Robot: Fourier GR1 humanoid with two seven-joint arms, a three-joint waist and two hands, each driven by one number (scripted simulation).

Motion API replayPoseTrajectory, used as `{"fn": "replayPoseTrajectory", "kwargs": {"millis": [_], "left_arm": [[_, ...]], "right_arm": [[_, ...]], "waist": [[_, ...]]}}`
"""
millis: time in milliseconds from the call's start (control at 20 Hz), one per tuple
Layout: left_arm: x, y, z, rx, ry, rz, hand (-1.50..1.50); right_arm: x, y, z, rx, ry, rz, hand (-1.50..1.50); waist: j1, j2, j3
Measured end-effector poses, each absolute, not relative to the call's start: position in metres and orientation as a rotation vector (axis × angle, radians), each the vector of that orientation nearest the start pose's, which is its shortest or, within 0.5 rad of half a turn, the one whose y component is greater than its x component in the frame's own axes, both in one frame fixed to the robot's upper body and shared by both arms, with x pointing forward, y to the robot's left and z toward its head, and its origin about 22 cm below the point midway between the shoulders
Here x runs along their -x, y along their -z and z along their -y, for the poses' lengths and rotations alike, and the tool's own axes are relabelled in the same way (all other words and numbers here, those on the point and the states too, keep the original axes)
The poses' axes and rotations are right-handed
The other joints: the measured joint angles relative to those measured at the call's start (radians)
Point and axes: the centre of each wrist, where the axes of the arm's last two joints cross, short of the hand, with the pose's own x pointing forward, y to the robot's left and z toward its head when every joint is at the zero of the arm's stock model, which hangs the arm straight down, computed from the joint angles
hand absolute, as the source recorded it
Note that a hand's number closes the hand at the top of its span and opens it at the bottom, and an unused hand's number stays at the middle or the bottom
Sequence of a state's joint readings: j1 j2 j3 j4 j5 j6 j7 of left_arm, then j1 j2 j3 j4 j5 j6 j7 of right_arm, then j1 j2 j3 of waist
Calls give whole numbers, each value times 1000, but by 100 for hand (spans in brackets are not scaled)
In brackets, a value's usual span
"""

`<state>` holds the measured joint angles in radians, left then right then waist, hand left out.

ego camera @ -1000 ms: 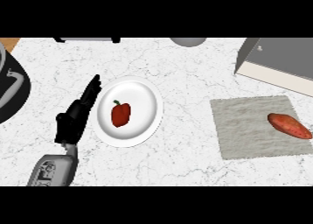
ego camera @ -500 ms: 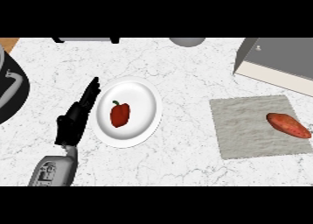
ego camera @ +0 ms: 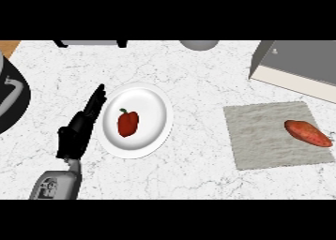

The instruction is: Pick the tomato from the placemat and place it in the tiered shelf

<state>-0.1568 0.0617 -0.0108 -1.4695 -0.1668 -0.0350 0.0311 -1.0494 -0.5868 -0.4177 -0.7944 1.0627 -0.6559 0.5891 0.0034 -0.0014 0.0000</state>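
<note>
Left hand (ego camera: pixel 79 129), fingers straight, holding nothing, sat just beside plate (ego camera: pixel 147 102) w/ pepper (ego camera: pixel 128 123); oblong red veg (ego camera: pixel 308 133) on placemat (ego camera: pixel 261 138) lay well to its right, prob. other arm's job.

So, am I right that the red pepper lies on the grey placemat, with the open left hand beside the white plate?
Not quite: the head view shows the red pepper on the white plate, not on the grey placemat, which holds an orange-red vegetable. The open left hand is indeed beside the plate.
</note>
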Motion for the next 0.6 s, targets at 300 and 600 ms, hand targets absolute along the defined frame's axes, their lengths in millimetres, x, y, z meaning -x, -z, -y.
{"fn": "replayPoseTrajectory", "kwargs": {"millis": [300, 600], "left_arm": [[-285, -19, -225, -112, 256, 1571, 0], [-283, -14, -223, -113, 256, 1575, 0]], "right_arm": [[-413, -283, 370, 1540, 441, 1433, -150], [-395, -318, 377, 1469, 648, 1547, -150]], "waist": [[1, 2, 0], [-4, -1, 0]]}}
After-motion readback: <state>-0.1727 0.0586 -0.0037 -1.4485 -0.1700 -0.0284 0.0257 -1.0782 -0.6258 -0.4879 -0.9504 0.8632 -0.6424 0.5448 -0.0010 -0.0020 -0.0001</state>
